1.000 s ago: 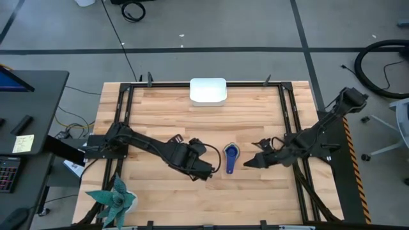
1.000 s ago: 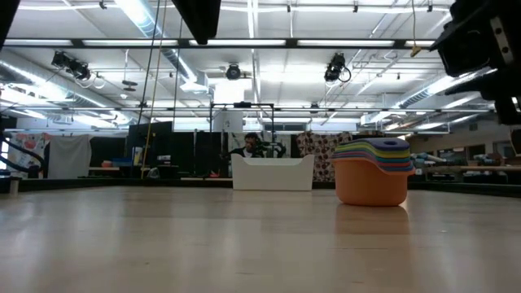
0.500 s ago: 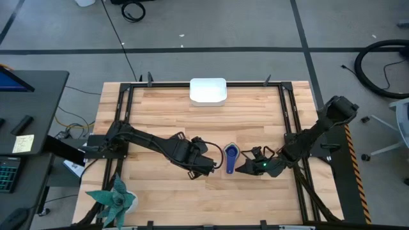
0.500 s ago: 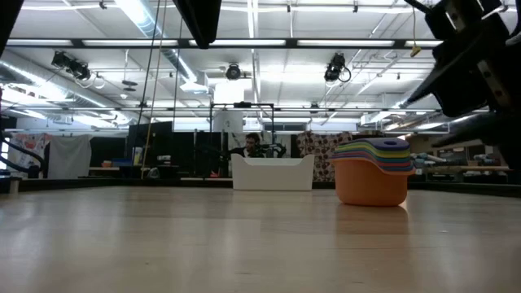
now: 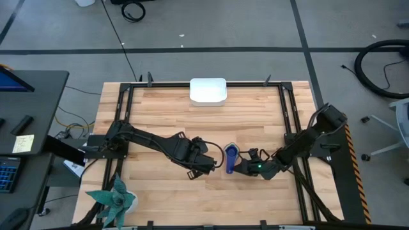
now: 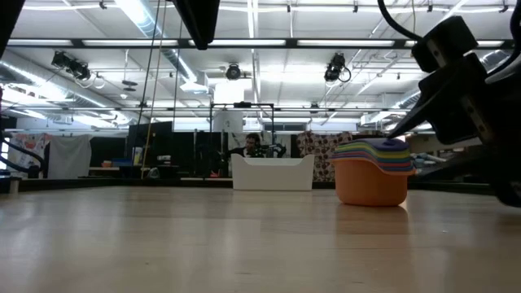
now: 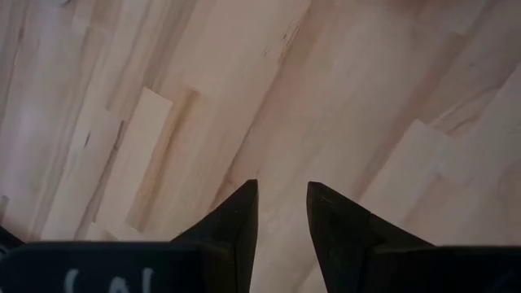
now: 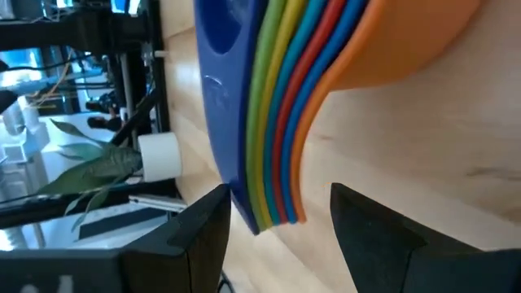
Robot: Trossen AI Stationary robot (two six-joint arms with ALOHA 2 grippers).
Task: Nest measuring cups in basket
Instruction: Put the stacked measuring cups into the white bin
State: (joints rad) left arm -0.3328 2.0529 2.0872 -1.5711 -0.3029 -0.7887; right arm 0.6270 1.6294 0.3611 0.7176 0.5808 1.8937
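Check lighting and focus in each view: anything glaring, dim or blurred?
High view: even light, no glare. Low view: bright ceiling lights, the right tool a dark shape beside the measuring cups. Right wrist view: the stack fairly clear, the room behind blurred.

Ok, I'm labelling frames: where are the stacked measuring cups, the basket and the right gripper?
measuring cups (image 6: 373,175), low view, orange bottom cup's wall.
basket (image 5: 208,91), high view, white floor.
right gripper (image 5: 238,168), high view, between its open fingertips, beside the cups' handles.
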